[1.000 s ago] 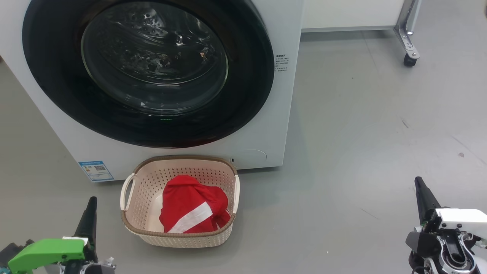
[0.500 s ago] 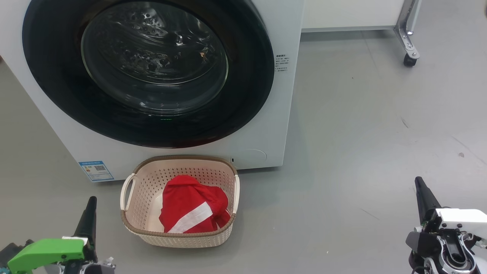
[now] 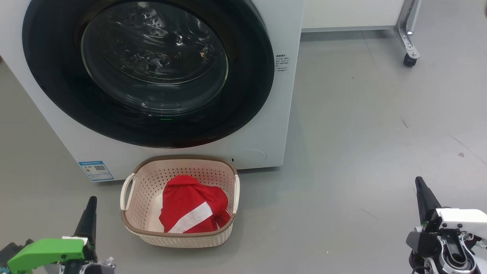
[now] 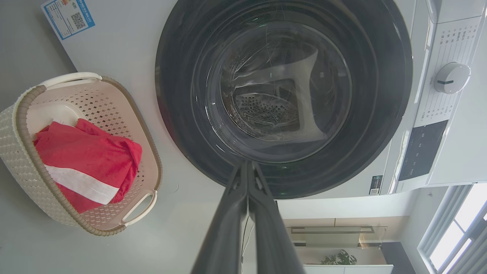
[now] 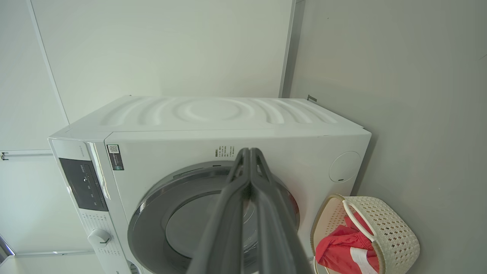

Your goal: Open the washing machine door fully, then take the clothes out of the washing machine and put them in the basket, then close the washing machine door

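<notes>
At the lower left of the head view the left gripper (image 3: 91, 201) hangs well above the floor (image 3: 361, 152), empty, its two dark fingers pressed together; the left wrist view shows them meeting at the tips (image 4: 247, 164). Behind it a blue label (image 3: 96, 170) sits low on the washer (image 3: 283, 114). The basket (image 3: 179, 157) stands on the floor right in front of the washer, below the door (image 3: 253, 76). The clothes (image 3: 190, 207) lie bunched inside the basket, red with a white stripe, towards its right side. The door is shut, flush with the washer's front, and the steel drum shows dimly through its glass. To the right the floor is bare grey, with a caster (image 3: 409, 60) of a metal leg at the far back. At the lower right the right gripper (image 3: 419, 182) is also closed and empty, well apart from the basket; the right wrist view shows its fingers (image 5: 249, 151) together, pointing at the washer.
</notes>
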Robot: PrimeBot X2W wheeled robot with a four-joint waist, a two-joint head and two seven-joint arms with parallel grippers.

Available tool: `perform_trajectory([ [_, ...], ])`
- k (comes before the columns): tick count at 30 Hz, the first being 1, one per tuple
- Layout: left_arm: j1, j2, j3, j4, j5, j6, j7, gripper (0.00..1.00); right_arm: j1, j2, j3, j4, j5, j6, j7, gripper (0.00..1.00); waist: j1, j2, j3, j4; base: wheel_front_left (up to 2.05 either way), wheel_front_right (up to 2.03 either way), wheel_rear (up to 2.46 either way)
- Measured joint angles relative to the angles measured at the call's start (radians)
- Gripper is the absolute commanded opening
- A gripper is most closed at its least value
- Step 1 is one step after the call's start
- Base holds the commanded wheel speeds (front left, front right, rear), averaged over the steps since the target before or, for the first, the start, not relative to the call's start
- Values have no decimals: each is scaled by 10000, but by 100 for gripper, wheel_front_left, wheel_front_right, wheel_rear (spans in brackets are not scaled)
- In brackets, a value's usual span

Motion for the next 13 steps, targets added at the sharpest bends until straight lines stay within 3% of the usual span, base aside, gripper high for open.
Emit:
perform_trajectory([
  [13,0,-6,15,-6,0,0,0,0,0,6,-10,-4,-2,0,2,0,0,0,0,0,0,0,0],
])
